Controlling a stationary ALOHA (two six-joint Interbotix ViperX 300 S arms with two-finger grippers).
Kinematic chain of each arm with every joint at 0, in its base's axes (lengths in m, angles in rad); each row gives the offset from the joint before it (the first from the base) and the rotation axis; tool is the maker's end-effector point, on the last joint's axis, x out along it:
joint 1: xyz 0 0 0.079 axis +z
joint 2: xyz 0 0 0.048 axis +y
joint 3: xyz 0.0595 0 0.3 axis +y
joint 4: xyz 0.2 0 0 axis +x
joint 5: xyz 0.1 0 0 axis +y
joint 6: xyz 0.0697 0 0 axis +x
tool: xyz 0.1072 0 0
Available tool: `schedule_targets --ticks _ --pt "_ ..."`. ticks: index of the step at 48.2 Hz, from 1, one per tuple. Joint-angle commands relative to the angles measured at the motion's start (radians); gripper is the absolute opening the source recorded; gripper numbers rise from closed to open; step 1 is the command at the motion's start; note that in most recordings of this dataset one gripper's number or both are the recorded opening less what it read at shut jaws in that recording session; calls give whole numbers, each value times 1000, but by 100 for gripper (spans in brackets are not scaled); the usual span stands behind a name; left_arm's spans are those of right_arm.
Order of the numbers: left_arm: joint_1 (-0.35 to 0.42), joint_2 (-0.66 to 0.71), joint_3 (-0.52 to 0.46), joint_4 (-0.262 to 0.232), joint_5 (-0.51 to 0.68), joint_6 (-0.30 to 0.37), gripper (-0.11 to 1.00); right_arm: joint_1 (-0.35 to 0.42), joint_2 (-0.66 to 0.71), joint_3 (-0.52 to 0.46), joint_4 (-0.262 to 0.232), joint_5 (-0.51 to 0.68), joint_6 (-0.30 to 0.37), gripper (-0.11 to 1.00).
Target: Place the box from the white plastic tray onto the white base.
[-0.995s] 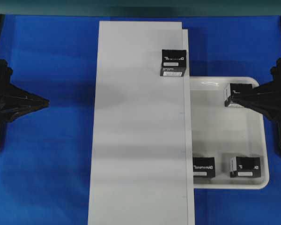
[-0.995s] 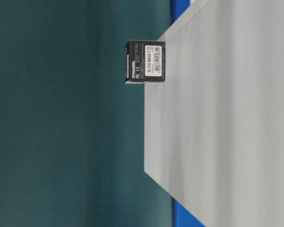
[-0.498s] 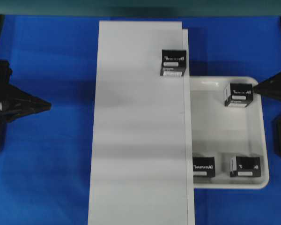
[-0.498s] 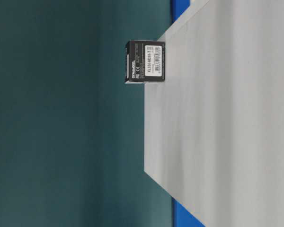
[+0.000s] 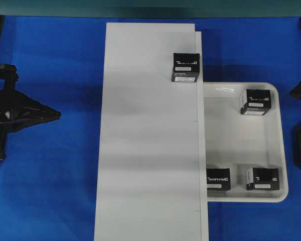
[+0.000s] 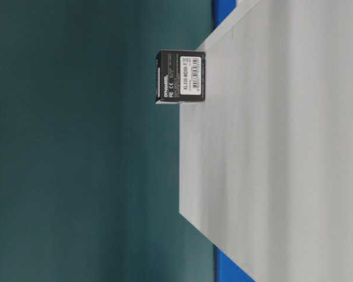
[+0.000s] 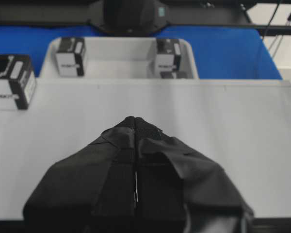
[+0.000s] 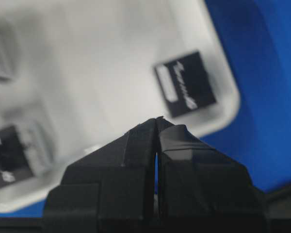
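A: Where were the boxes, relative to the white plastic tray [image 5: 283, 150]?

B: Three lay inside it: the box [image 5: 257, 102] in its far right corner, and two boxes [image 5: 241, 178] along its near rim. A fourth box [image 5: 185, 67] stood on the white base [image 5: 148, 150], just beyond the tray's far left corner, likely already delivered.

A: And the pincers?

B: The right gripper [image 8: 157, 121] hung just off the tray's right side, jaws pressed together and holding nothing. The left gripper [image 7: 135, 121] was likewise closed and empty, across the base from the tray, probably idle.
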Motion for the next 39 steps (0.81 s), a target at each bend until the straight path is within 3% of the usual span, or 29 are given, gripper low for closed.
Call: schedule_targets --ticks 1,15,27,31,39 --pt "-2 9 -26 3 -5 -3 -7 -6 54 -20 -21 21 -14 -1" --pt "-6 9 -28 3 -3 -35 -7 -58 204 -28 -35 34 -219 2" --pt "-15 9 -26 3 -5 -37 -7 -121 308 -15 -35 -6 -333 17" --pt "-15 9 -28 2 -5 -37 -7 -126 344 -2 -35 -40 -348 30" --pt "-17 9 -31 3 -5 -37 -7 -127 387 25 -35 -114 -350 77"
